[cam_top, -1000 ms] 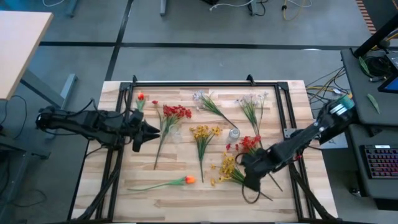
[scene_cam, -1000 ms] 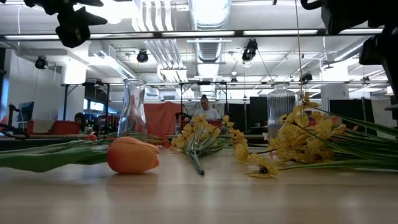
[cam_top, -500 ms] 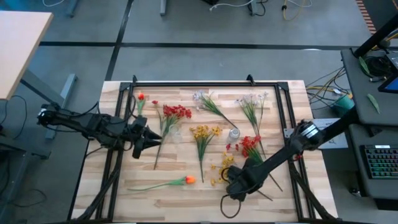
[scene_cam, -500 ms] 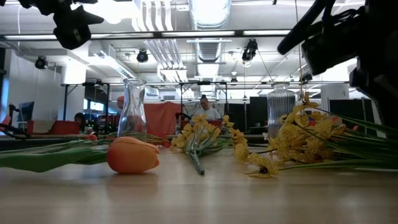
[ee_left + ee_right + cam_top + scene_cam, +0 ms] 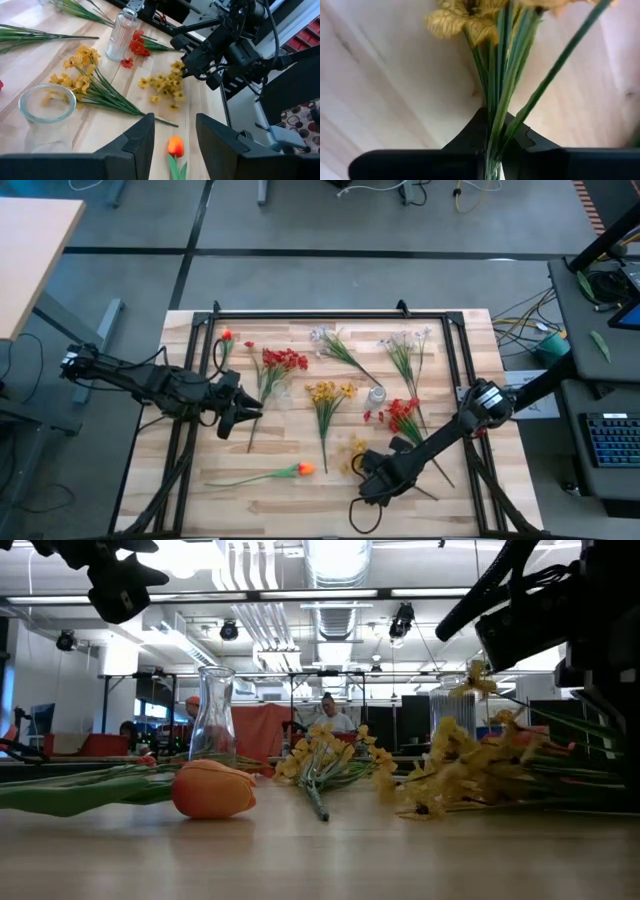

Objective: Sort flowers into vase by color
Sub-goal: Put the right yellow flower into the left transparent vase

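A yellow spray (image 5: pixel 354 450) lies near the table's front right, with my right gripper (image 5: pixel 376 476) shut on its green stems. The spray's blossoms (image 5: pixel 468 766) show low over the tabletop. At the table's left my left gripper (image 5: pixel 246 412) hovers open with nothing between its fingers, near a clear glass vase (image 5: pixel 47 107). A ribbed glass vase (image 5: pixel 376 394) stands mid-table. An orange tulip (image 5: pixel 304 469) lies on its side near the front edge. Red sprays (image 5: pixel 284 361), (image 5: pixel 401 411), another yellow spray (image 5: pixel 328 394) and white sprays (image 5: pixel 335 341), (image 5: pixel 405 345) lie flat on the wood. My right gripper pinches a bunch of the yellow spray's green stems (image 5: pixel 494 131) between its two fingers, below the blossoms. The stems run between the fingers, crosswise to them. It comes slanting down from the table's right. The blossom end (image 5: pixel 428 802) rests on the table.
A black frame (image 5: pixel 330 313) runs round the wooden tabletop. The left arm reaches in from the left edge, the right arm from the right. People and desks (image 5: pixel 325 715) show in the room beyond the table. A keyboard (image 5: pixel 612 438) sits on a desk to the right.
My right gripper has gone toward the table's near left, come down on the yellow spray's stems and shut on them. The spray's blossoms have shifted, one sprig rising. My left gripper has gone a little toward the near edge.
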Robot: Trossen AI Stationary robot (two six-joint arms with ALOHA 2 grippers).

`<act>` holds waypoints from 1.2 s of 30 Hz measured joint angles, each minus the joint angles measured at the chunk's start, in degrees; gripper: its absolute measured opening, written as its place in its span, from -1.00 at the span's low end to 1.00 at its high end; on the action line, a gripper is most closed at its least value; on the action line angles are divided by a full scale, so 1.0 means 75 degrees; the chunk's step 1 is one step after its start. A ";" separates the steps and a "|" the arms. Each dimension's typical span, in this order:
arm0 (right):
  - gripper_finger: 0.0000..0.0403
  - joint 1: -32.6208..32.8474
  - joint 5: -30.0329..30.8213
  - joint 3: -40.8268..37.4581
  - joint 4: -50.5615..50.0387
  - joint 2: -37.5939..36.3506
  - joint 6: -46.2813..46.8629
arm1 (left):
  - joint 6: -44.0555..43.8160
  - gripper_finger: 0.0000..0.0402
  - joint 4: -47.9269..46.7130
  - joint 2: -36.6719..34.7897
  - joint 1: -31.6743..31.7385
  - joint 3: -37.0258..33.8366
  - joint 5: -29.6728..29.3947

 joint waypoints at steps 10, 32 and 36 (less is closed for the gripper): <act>-0.91 -0.0084 0.1235 -0.0002 -0.0168 -0.1846 -0.0595 | 0.0000 -0.36 -0.0461 -0.0252 -0.0010 0.0333 0.0148; -0.91 -0.2840 0.1792 -0.2192 1.3387 -0.3344 -0.9778 | -0.0683 -0.36 -0.2644 -0.0385 -0.0276 0.0727 0.0088; -0.91 -0.3478 0.1299 -0.2436 1.4839 -0.2797 -0.9597 | -0.0891 -0.36 -0.2238 -0.0127 -0.0692 0.0708 0.0085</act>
